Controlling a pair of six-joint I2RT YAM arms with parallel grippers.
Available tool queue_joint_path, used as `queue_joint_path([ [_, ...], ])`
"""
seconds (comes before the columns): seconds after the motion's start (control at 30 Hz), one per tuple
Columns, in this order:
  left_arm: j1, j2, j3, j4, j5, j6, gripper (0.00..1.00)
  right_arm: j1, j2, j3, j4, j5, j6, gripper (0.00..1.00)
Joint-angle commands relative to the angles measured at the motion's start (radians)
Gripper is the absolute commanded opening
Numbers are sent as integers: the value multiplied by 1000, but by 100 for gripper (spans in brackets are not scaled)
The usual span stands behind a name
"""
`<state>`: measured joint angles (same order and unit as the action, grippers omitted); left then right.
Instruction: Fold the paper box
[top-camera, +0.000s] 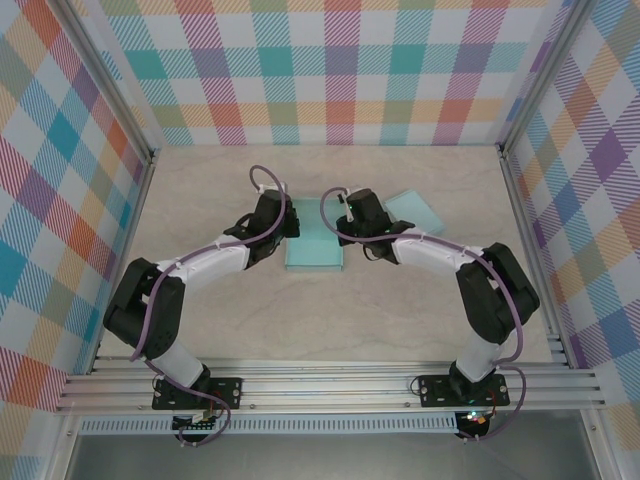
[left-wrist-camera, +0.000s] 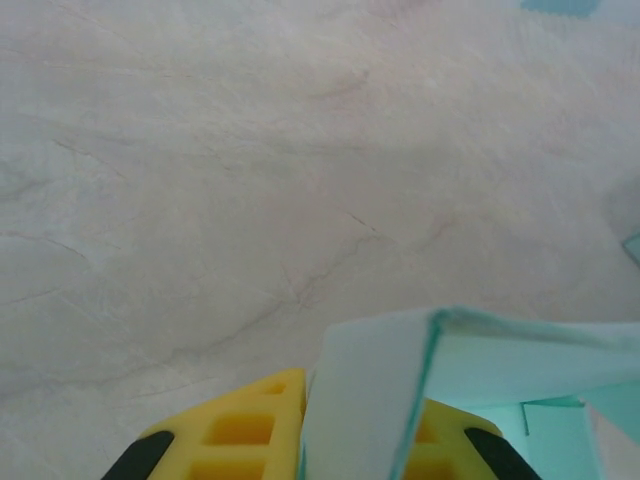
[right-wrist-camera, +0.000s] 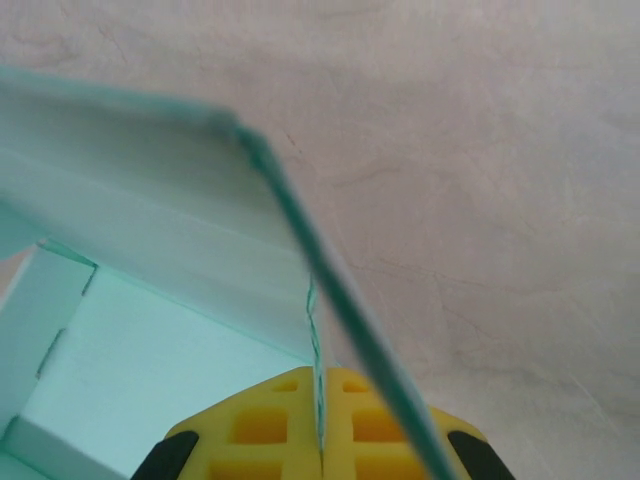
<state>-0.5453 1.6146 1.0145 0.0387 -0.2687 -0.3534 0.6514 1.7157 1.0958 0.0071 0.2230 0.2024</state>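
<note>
a: where's the paper box (top-camera: 313, 248)?

b: in the middle of the table (top-camera: 400, 330), between the two arms. it's pale teal and open on top, and its near wall shows as a darker strip from above.

a: and the left pincer (top-camera: 291, 226)?

b: at the box's left edge, toward the far corner. in the left wrist view its yellow fingers (left-wrist-camera: 250, 425) sit on either side of a raised paper flap (left-wrist-camera: 365, 390), clamped on it. the flap stands up from between them and bends at a crease along its right side.

a: the right pincer (top-camera: 346, 228)?

b: at the box's right edge, across from the left one. in the right wrist view its fingers (right-wrist-camera: 265, 425) are pressed together with a thin edge of the box wall pinched in the seam between them. the wall rises from there and leans over to the left, above the box's pale floor.

a: so both are gripping paper?

b: yes, each one is closed on a side of the box.

a: anything else on the table?

b: a second flat teal piece (top-camera: 415, 212) lies to the right, just beyond the right pincer and turned at an angle. the arm covers the gap, so i can't tell whether it touches the box. checked walls (top-camera: 340, 70) stand around the table.
</note>
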Motion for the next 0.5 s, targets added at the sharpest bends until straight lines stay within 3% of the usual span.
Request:
queue_joint_path([
  [0.0,-29,9,19,61,-52,-167,16,26,-14,12,128,67,25,0],
  [0.27,-35,93,75,144,-78,-174,16,26,82,96,211,153,10,1],
  [0.47,-48,154,73,218,-119,-206,14,24,156,168,203,114,58,7],
])
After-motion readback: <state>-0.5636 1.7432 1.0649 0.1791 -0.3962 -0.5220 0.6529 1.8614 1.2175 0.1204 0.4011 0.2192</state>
